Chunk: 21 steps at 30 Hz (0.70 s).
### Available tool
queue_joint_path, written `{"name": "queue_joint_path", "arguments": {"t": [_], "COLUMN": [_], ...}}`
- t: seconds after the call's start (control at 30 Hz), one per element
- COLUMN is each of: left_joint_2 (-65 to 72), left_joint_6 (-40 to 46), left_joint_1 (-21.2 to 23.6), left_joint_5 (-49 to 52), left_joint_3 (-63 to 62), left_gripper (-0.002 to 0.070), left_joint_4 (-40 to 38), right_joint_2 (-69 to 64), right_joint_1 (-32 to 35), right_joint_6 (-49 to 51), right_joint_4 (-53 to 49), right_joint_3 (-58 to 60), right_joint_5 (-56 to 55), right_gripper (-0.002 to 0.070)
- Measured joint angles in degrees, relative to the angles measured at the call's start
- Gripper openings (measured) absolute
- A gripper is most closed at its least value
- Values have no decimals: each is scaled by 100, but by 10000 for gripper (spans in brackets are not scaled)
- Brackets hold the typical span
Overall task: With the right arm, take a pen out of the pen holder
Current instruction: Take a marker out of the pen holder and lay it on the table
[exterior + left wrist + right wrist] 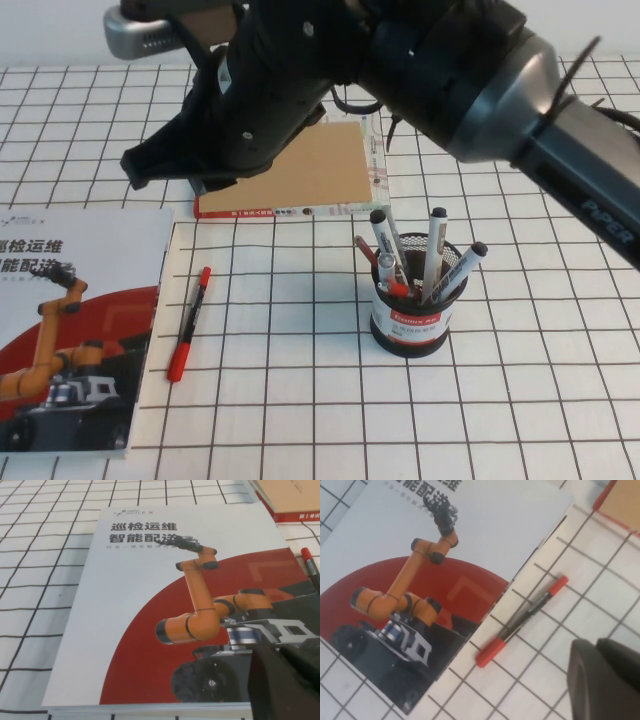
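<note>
Pen holder (410,320) stands right of centre in the high view, several pens (434,250) leaning in it. Red pen (190,322) lies flat on the counter (300,420) left of centre, just beside the brochure's (70,330) right edge, well apart from the holder. Right gripper (145,165) at upper left, overlapping the book's (310,170) left end in frame, fingers closed, empty. Left gripper (287,677) over the brochure; state: can't tell.

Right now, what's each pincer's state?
Left pincer, over the brochure: cannot tell.
Right pincer, high above the table: closed, nothing held.
</note>
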State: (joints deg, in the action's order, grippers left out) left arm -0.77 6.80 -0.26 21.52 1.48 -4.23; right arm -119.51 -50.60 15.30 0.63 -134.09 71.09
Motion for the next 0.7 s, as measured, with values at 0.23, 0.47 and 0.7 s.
{"name": "queue_joint_path", "arguments": {"t": [0.23,0.47,0.7], "left_joint_2": [0,0,0], "left_joint_6": [0,0,0], "left_joint_1": [0,0,0], "left_joint_5": [0,0,0], "left_joint_3": [0,0,0], "left_gripper": [-6,-6,-6], "left_joint_4": [0,0,0], "right_joint_2": [587,1803,3573], "right_joint_1": [-237,-237,-237], "right_joint_6": [-22,128,510], "right_joint_4": [-540,-630,-1075], "right_joint_3": [461,2376,4789], "right_joint_5": [75,-416,-1216], "right_gripper": [-13,-15,-15]}}
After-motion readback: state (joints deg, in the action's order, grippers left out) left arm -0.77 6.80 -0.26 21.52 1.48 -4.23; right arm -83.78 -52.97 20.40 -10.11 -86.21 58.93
